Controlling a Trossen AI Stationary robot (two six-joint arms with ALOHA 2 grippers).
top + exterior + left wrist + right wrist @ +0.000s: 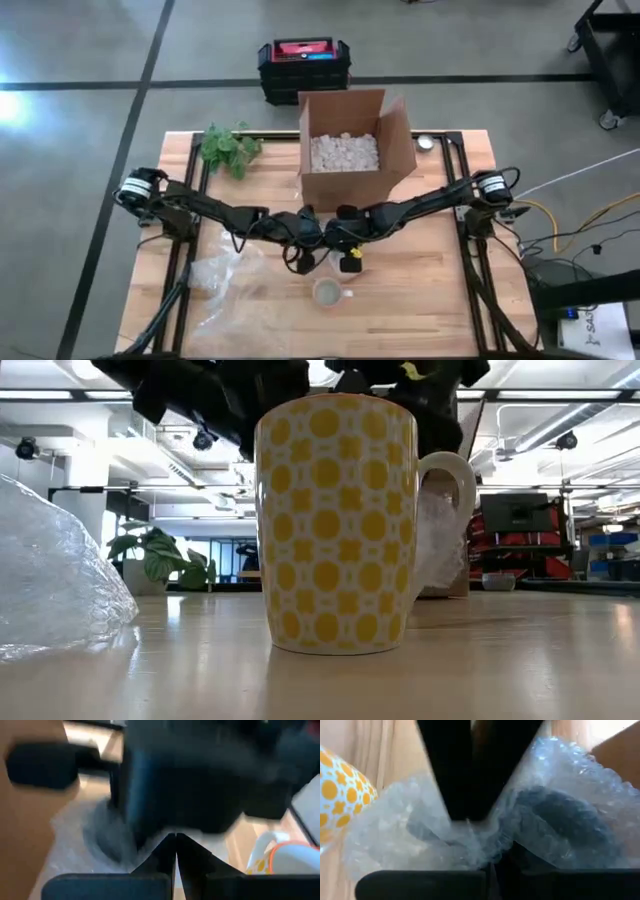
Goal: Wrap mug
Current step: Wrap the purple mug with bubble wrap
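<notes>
Both grippers met just behind the yellow-dotted white ceramic mug (328, 292) on the wooden surface (420, 300): left gripper (175, 865) closed, right gripper (487, 862) pinching clear bubble wrap (555, 820). Next, I judged, the wrap must go around the mug.

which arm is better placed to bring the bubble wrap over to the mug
Right, probably. The right tool is already pinching the bubble wrap and hangs just behind the mug.

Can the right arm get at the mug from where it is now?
Probably yes. The mug stands upright on bare table just in front of the right gripper, nothing between them, but that gripper is shut on bubble wrap.
</notes>
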